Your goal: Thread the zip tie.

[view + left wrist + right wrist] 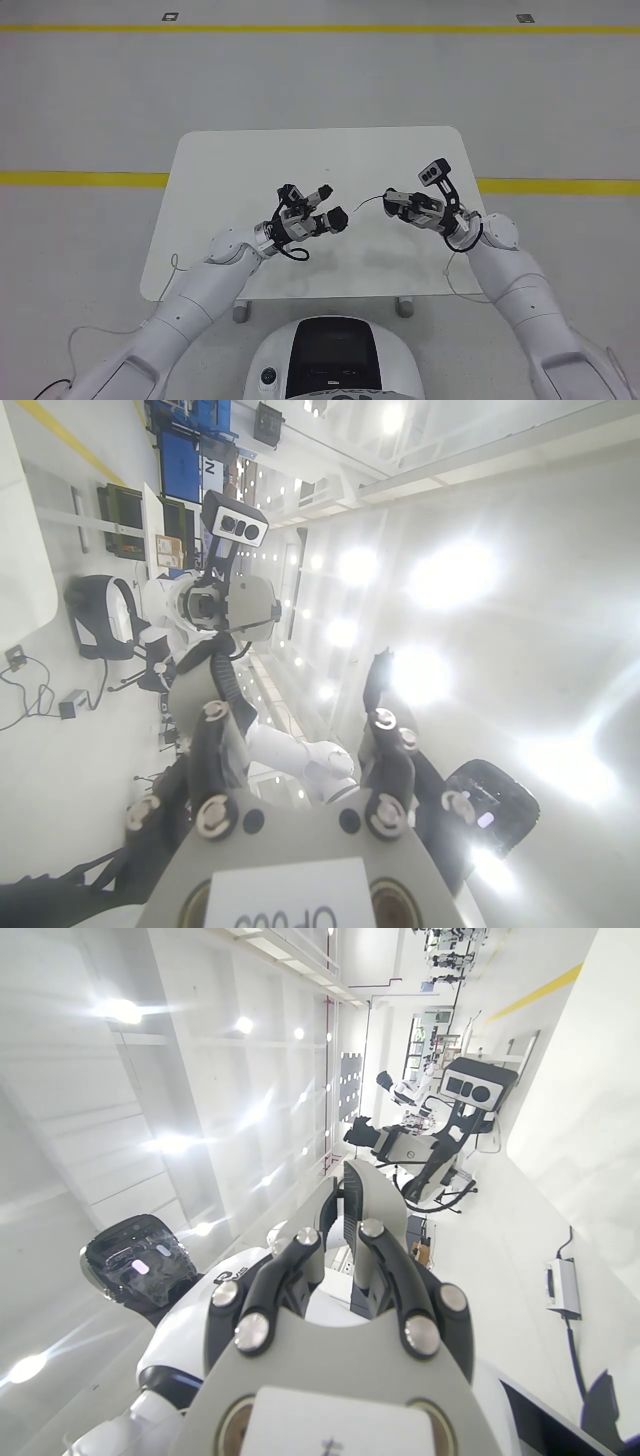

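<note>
Both arms hover above the white table [240, 190], their grippers facing each other a short gap apart. My right gripper [390, 199] [342, 1178] is shut on a thin dark zip tie [368, 201], whose free end curves out toward the left gripper. In the left wrist view the zip tie [250, 627] shows as a fine line across the right gripper [220, 600]. My left gripper [333, 207] [302, 650] is open wide with nothing between its fingers, and it sits just short of the tie's tip. The right wrist view shows the left gripper [380, 1138] farther off.
The tabletop under the grippers is bare white. Its rounded edge [550, 1168] shows in the right wrist view, with a power adapter and cable [562, 1285] on the floor beyond. Yellow floor lines [80, 179] run behind the table.
</note>
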You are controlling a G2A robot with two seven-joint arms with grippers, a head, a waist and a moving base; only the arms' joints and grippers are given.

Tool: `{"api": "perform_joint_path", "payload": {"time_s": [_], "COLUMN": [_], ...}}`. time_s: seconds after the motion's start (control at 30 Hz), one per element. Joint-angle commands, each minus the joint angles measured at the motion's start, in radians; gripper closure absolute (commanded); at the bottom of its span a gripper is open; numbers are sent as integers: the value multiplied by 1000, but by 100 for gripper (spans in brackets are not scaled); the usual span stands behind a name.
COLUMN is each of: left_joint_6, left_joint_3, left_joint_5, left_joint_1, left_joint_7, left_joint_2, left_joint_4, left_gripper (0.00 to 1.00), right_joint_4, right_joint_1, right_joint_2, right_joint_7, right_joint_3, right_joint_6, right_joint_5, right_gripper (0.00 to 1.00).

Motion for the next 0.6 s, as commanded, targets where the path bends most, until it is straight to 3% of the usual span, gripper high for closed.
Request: {"api": "perform_joint_path", "payload": {"time_s": [0.0, 0.1, 0.17, 0.3, 0.4, 0.5, 0.57], "left_joint_6": [0, 1, 15, 37, 32, 2, 2], "left_joint_3": [0, 0, 6, 25, 42, 63, 63], "left_joint_5": [0, 3, 69, 141, 161, 158, 158], "left_joint_1": [0, 1, -5, -26, -47, -64, -64], "left_joint_7": [0, 6, 24, -32, -49, -50, -50], "left_joint_2": [0, 0, 3, 4, -4, -17, -17], "left_joint_4": [0, 0, -10, -13, 9, 25, 25], "left_gripper": [0, 0, 0, 0, 0, 0, 0], "right_joint_4": [-3, -3, -3, -38, -39, -49, -41], "right_joint_1": [0, 0, 0, -24, -31, -33, -30], "right_joint_2": [1, 1, 1, 4, 4, 3, 4], "right_joint_7": [4, 4, 4, 7, 47, 47, 47], "right_joint_3": [3, 3, 3, 19, 24, 3, -3], "right_joint_6": [-1, -1, -1, 26, 57, 83, 70], "right_joint_5": [-6, -6, -6, 27, 64, 74, 66], "right_gripper": [100, 100, 100, 100, 100, 100, 100]}}
